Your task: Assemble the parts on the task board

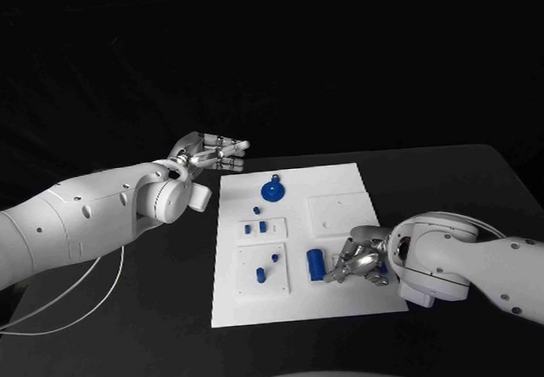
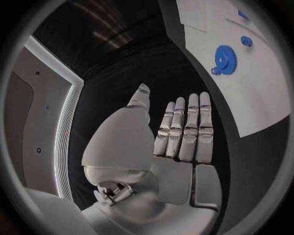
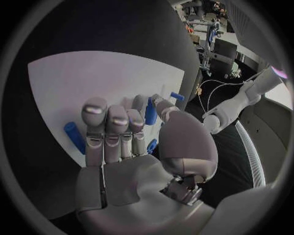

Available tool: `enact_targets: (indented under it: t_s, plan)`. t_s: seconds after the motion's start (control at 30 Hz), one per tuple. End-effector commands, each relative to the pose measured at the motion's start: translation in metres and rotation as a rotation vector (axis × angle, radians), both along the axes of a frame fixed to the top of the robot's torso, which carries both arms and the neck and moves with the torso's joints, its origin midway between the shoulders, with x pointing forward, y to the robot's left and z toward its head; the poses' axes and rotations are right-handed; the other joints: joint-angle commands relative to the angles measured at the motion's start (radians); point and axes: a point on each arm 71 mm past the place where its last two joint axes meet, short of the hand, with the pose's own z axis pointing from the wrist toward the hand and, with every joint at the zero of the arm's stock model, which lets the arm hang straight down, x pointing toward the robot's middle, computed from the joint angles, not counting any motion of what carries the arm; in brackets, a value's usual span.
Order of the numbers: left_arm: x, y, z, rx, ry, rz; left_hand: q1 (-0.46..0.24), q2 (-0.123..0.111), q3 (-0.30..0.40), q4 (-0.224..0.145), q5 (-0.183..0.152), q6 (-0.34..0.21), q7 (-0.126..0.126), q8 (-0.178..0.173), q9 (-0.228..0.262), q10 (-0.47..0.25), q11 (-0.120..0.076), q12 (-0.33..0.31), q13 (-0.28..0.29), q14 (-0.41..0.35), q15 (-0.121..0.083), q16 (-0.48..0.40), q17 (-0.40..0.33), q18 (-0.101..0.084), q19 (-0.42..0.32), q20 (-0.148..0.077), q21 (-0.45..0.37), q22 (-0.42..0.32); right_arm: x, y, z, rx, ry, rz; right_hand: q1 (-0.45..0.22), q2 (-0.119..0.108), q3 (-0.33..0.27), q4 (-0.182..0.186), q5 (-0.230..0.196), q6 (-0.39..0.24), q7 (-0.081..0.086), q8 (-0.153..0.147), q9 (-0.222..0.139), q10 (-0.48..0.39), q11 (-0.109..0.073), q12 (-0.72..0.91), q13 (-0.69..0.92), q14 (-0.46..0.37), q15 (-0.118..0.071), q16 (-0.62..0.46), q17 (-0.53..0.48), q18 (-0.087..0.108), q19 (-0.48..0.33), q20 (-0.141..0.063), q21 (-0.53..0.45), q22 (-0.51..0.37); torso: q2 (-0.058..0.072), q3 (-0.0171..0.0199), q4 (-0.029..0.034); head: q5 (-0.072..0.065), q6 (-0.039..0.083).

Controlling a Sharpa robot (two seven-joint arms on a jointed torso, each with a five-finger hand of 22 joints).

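Note:
The white task board lies mid-table. On it are a blue gear, several small blue pegs and a blue cylinder. My right hand is low over the board's near right part, just right of the cylinder. In the right wrist view the hand holds nothing, with the cylinder lying beside the fingers. My left hand hovers beyond the board's far left corner, holding nothing. Its fingers are straight, and the gear lies ahead of them.
Raised white plates on the board carry the sockets and pegs. A white cable trails over the black table under my left arm. Another small peg lies on the board past my right thumb.

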Motion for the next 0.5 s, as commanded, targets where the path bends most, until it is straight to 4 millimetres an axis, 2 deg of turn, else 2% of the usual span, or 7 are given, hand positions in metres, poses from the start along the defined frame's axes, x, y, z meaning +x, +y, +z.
enact_targets:
  t_s: [0.03,0.1,0.2,0.33,0.4,0.5]
  plan:
    - [0.000,-0.001,0.001,-0.002,-0.004,-0.012,0.000,0.013,0.000,-0.005,0.005,0.002,0.007,-0.003,0.000,-0.005,0.002,0.003,0.001,-0.006,0.003,-0.004,0.001,-0.014,-0.009,0.001,0.005,-0.001,-0.001,-0.007,0.004,0.007,0.002,-0.014,0.008,-0.012,-0.001,0.009,-0.010,-0.010,0.005,0.004,-0.019,-0.005,0.004,-0.001,-0.001,-0.002,-0.002,-0.005,-0.001,-0.011,0.056,-0.005,-0.003,0.000,0.000,0.0014,-0.0008,-0.004,0.004]
    - [0.000,0.000,0.001,-0.001,-0.005,-0.010,0.000,0.013,0.000,-0.005,0.005,0.002,0.007,-0.003,0.000,-0.005,0.002,0.003,0.001,-0.006,0.003,-0.004,0.001,-0.014,-0.009,0.001,0.005,-0.001,0.000,-0.011,0.010,0.019,-0.007,-0.023,0.015,-0.010,-0.001,0.008,-0.009,-0.015,0.009,0.005,-0.053,-0.006,0.007,-0.001,-0.001,-0.002,-0.001,-0.003,0.001,-0.010,0.056,-0.003,-0.003,0.000,-0.001,0.0009,-0.0015,-0.008,0.007]
    - [0.000,0.000,0.001,-0.001,-0.005,-0.009,0.000,0.013,0.000,-0.005,0.005,0.002,0.007,-0.003,0.000,-0.005,0.002,0.003,0.001,-0.006,0.003,-0.004,0.001,-0.014,-0.009,0.001,0.005,-0.001,0.005,-0.020,0.020,0.025,-0.030,-0.040,0.039,0.001,0.005,-0.015,0.021,-0.040,0.019,0.003,-0.137,-0.006,0.012,-0.001,-0.001,-0.001,0.002,-0.002,0.002,-0.008,0.056,-0.001,0.000,0.001,-0.001,-0.0005,-0.0025,-0.012,0.010]
    - [0.000,0.000,0.001,-0.001,-0.008,-0.009,-0.002,0.012,0.001,-0.003,0.004,0.002,0.007,-0.003,0.000,-0.001,0.002,0.003,0.001,-0.003,0.002,-0.004,0.002,-0.014,-0.008,0.000,0.006,-0.001,0.014,-0.036,0.033,0.025,-0.061,-0.073,0.067,0.024,0.001,-0.075,0.056,-0.048,0.028,0.003,-0.297,-0.006,0.018,0.000,-0.001,-0.001,0.005,0.000,0.003,-0.004,0.056,0.004,0.004,0.003,-0.001,-0.0003,-0.0021,-0.019,0.013]
    - [0.000,0.000,0.001,-0.001,-0.010,-0.008,-0.001,0.013,0.000,-0.004,0.004,0.004,0.007,-0.003,0.000,0.002,0.001,0.003,0.001,-0.002,0.001,-0.004,0.002,-0.014,-0.008,0.000,0.006,-0.001,0.018,-0.044,0.037,0.023,-0.074,-0.090,0.072,0.032,-0.003,-0.097,0.065,-0.048,0.030,0.003,-0.337,-0.007,0.018,-0.002,-0.002,-0.001,0.007,0.001,0.003,-0.004,0.056,0.005,0.004,0.003,-0.001,0.0003,-0.0017,-0.023,0.016]
    - [0.000,0.001,0.001,-0.001,-0.013,-0.007,-0.002,0.016,-0.001,-0.006,0.004,0.008,0.009,-0.003,0.000,0.010,0.000,0.003,0.001,0.004,-0.001,-0.003,0.003,-0.014,-0.006,-0.002,0.007,0.000,0.023,-0.057,0.042,0.018,-0.086,-0.110,0.073,0.039,-0.006,-0.110,0.058,-0.046,0.032,0.004,-0.368,-0.006,0.018,-0.002,-0.002,-0.001,0.008,0.001,0.003,-0.003,0.055,0.005,0.004,0.004,0.000,0.0005,-0.0013,-0.028,0.019]
